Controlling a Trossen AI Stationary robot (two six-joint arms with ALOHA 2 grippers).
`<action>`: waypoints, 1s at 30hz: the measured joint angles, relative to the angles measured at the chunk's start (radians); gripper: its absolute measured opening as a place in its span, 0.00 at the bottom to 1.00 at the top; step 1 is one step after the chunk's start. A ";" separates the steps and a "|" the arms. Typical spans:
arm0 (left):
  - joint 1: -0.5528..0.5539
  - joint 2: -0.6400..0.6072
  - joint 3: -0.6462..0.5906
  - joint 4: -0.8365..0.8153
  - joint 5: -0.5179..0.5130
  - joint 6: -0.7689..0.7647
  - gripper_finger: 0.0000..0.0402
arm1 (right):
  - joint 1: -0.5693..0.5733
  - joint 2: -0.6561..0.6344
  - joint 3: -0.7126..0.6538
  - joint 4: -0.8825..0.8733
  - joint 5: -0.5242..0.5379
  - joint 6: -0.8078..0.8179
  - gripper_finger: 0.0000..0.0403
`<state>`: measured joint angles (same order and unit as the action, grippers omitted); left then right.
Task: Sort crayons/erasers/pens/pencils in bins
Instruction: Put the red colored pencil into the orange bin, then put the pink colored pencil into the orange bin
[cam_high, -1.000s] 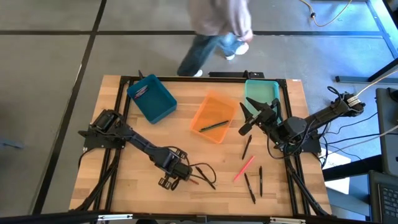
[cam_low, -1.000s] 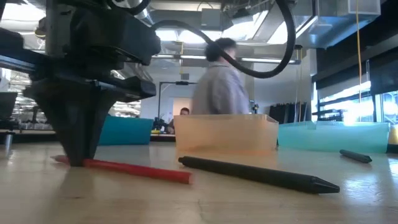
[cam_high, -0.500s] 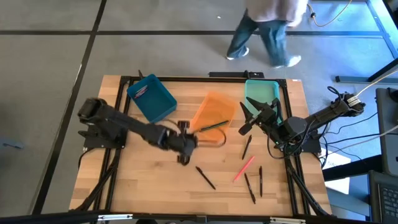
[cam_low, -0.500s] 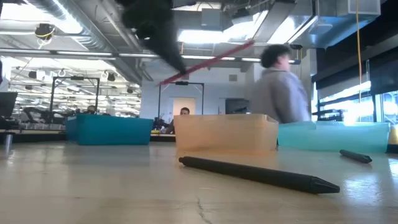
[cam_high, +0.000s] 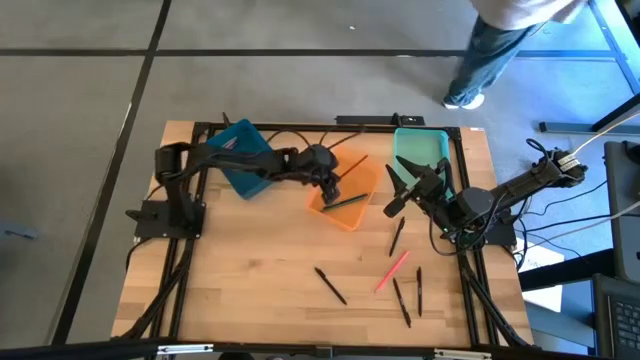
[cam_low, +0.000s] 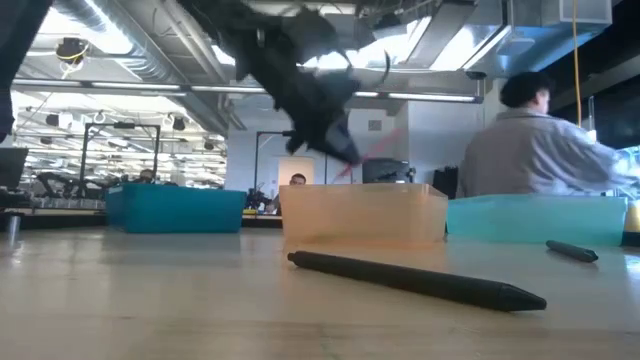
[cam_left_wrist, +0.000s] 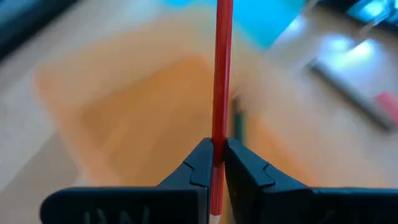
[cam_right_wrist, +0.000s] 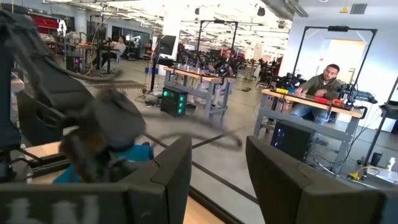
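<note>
My left gripper hangs over the orange bin and is shut on a red pencil. The pencil shows faintly in the low view, above the bin. A dark pencil lies in the orange bin. A blue bin stands to its left and a teal bin to its right. My right gripper is open and empty beside the teal bin; its own view shows its fingers apart. My left gripper pinches the red pencil's shaft between its two fingertips. The longer part of the pencil sticks out past the fingers and a short part shows behind them. The pencil is tilted and lifted clear above the orange bin.
Loose on the wood lie a black pen near the middle, another, a pink one and two black ones at the near right. A person walks beyond the far edge.
My left gripper has lifted the red pencil off the near part of the table and swung up, toward the far edge and to the right, to above the orange bin. The pencil is clear of the table. The person behind the table has walked to the right.
</note>
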<state>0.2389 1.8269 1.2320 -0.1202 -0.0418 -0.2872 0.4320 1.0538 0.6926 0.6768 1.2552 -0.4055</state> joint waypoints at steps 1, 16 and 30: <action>0.012 0.016 0.000 -0.012 0.001 -0.003 0.07 | 0.000 0.000 0.000 0.000 0.000 -0.012 0.39; 0.024 0.064 0.000 0.019 0.067 -0.023 0.24 | 0.000 0.000 0.000 -0.009 0.010 -0.044 0.39; -0.242 0.285 0.308 0.113 0.063 0.165 0.24 | 0.028 -0.010 0.000 0.076 0.268 -0.236 0.39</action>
<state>-0.0027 2.1123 1.5400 -0.0070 0.0217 -0.1223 0.4596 1.0439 0.6930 0.7525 1.5228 -0.6418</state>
